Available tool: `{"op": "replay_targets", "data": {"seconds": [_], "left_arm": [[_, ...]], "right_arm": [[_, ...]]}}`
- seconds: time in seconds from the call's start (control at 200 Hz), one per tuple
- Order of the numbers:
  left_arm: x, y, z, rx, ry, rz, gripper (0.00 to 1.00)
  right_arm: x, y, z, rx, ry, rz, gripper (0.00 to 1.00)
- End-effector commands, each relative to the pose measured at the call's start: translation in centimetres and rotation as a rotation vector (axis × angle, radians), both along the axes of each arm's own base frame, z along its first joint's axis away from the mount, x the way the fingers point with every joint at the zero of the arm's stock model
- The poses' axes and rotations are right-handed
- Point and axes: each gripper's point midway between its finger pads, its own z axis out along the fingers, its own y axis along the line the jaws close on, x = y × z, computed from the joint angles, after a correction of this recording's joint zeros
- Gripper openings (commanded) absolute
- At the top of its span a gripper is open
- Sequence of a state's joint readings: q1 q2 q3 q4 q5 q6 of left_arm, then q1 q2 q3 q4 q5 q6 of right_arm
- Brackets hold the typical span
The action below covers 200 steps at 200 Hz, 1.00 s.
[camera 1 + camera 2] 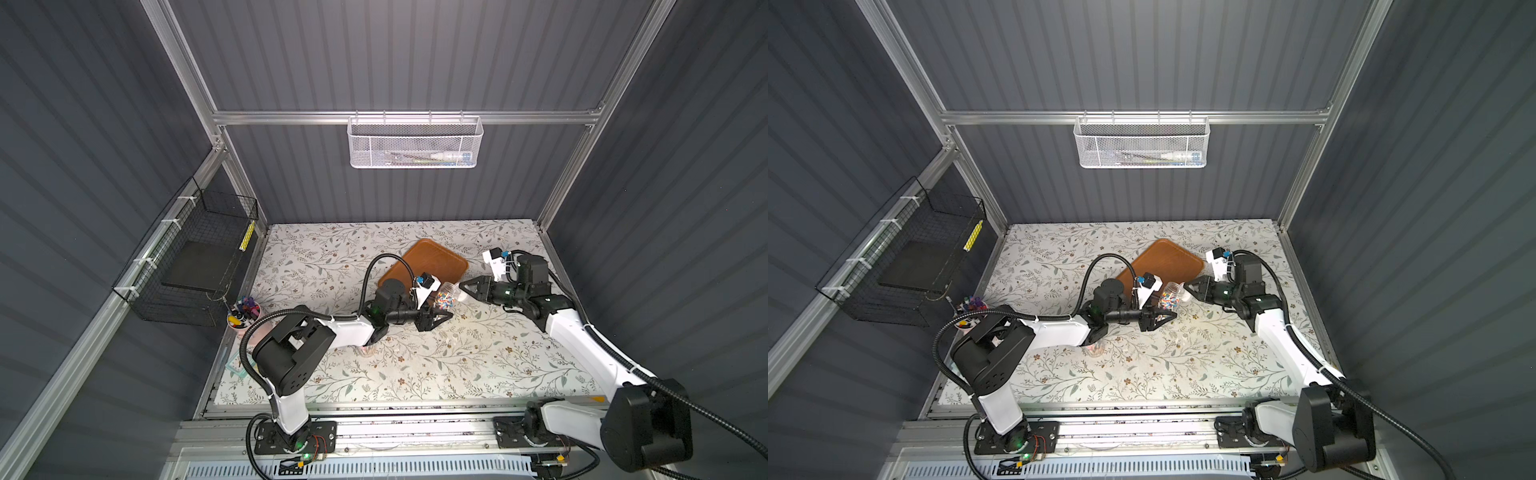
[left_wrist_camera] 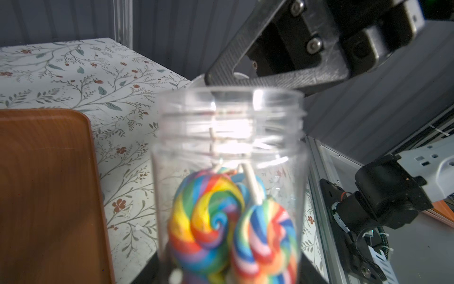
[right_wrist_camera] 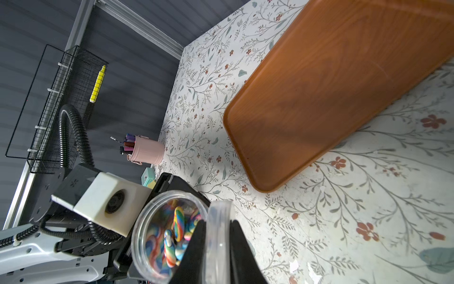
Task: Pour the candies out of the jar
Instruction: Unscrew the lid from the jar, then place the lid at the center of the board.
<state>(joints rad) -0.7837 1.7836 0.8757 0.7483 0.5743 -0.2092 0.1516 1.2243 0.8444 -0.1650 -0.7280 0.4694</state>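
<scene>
left fingers (image 1: 442, 319) clamp the jar (image 1: 448, 296), held up just beside the tray (image 1: 432, 259); right fingers (image 3: 194, 250) pinch the lid (image 3: 218, 216), just off its mouth. its long axis runs toward my right fingers, mouth leading. tip now and, i judge, candies (image 2: 208, 221) spill past the tray onto the table (image 1: 332, 266).

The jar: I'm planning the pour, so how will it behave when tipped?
The jar looks like thin clear plastic, so probably light and slightly squeezable, not brittle. Its smooth round wall may slip or rotate in a grip. With the mouth open and candies loose inside, weight will likely shift as it tips.
</scene>
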Motion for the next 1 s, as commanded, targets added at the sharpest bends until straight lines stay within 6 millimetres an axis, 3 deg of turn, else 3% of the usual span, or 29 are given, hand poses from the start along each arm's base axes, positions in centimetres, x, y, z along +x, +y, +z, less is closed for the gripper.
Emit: {"op": "replay_targets", "data": {"seconds": [0.0,0.17,0.325,0.46,0.63,0.785,0.996], "left_arm": [[0.9,0.5,1.9,-0.016,-0.068,0.044,0.00],[1.3,1.2,3.6,-0.026,-0.131,0.089,0.00],[2.5,2.4,5.7,-0.025,-0.220,0.176,0.00],[4.2,4.3,6.9,-0.046,-0.235,0.246,0.00],[6.7,7.9,7.1,-0.019,-0.248,0.393,0.00],[8.5,10.6,7.3,0.008,-0.230,0.479,0.00],[9.0,11.8,6.9,0.063,-0.235,0.525,0.00]], "right_arm": [[-0.2,0.2,1.0,-0.014,-0.010,0.044,0.15],[0.7,-2.3,0.6,-0.104,-0.007,-0.032,0.15],[-0.2,-3.9,-4.0,-0.173,0.138,-0.078,0.16],[-1.4,-3.2,-7.8,-0.099,0.246,-0.089,0.16],[-3.1,-1.1,-11.6,-0.007,0.342,-0.064,0.17],[-3.4,0.4,-12.7,0.045,0.360,-0.025,0.18],[-3.3,0.6,-14.4,0.034,0.384,-0.016,0.19]]}}
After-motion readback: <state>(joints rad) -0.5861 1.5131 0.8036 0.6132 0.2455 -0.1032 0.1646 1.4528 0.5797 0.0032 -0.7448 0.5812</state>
